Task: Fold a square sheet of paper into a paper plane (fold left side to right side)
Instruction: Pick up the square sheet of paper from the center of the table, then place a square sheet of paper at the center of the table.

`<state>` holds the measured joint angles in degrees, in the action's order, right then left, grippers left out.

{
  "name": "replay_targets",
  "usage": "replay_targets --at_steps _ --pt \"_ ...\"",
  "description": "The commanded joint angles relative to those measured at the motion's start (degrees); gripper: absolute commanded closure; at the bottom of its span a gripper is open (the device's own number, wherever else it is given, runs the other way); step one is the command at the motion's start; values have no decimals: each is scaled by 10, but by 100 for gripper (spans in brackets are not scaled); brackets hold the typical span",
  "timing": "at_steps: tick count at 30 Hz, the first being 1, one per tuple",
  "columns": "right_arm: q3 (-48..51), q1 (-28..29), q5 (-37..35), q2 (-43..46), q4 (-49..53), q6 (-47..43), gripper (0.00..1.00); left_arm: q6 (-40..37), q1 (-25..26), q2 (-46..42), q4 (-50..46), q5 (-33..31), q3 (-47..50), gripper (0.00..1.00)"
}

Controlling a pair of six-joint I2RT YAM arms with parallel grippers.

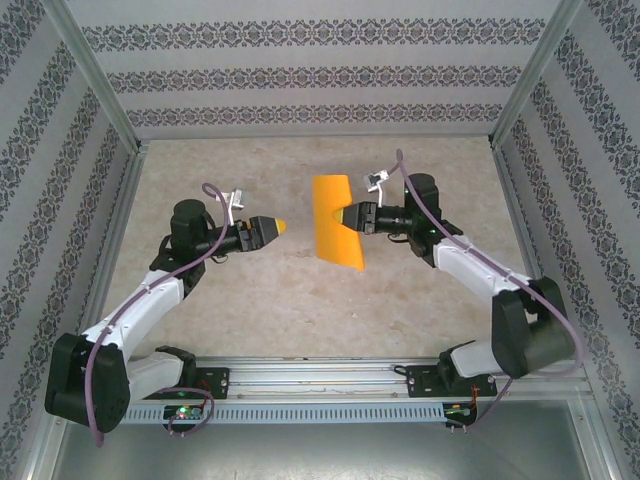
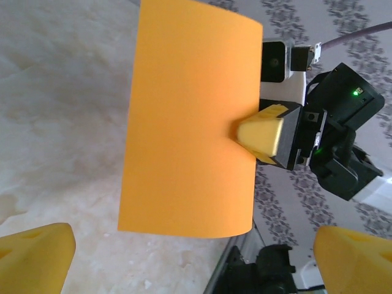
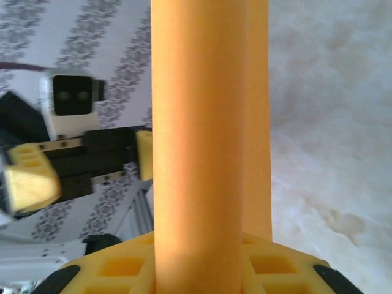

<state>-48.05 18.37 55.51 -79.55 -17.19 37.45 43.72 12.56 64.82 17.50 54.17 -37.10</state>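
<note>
The right gripper (image 1: 345, 217) is pinching the square sheet of paper (image 1: 330, 205), seemingly doubled over but uncreased, between its nearly shut fingers, while the left gripper (image 1: 280, 227) is gaping wide and empty with the sheet just ahead of its fingertips, so the fold is calling for a flattening press next

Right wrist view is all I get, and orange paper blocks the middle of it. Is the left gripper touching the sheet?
Observer: No. From above, the left gripper is apart from the square sheet of paper, with bare table showing between them.
Operator: Is it open?
Observer: Yes. Its own wrist camera shows its fingertips spread wide, gripping nothing.
Operator: Where exactly is my grip?
Observer: The right gripper is shut on the sheet, about midway along the edge nearest it.
</note>
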Motion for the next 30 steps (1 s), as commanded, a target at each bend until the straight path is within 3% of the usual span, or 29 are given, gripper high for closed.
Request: replay_targets --at_steps 1,11,14,17,19,22,24,30 --pt "10 4 65 41 -60 29 73 33 -7 5 96 69 -27 0" --pt "-27 69 67 81 -86 58 73 50 26 46 152 112 -69 1" --pt "-32 73 49 72 -85 58 73 66 36 50 179 118 -72 8" --pt "-30 74 28 62 -83 56 73 70 38 47 180 121 -73 33" --pt "-28 73 17 57 -76 52 73 67 39 47 173 122 -71 60" --pt "-24 72 3 53 -64 43 71 63 40 45 156 119 -68 92" --pt "-17 67 -11 56 -52 36 67 47 40 41 126 107 -67 100" --pt "7 42 -80 81 10 6 43 -39 39 54 -41 60 -84 100"
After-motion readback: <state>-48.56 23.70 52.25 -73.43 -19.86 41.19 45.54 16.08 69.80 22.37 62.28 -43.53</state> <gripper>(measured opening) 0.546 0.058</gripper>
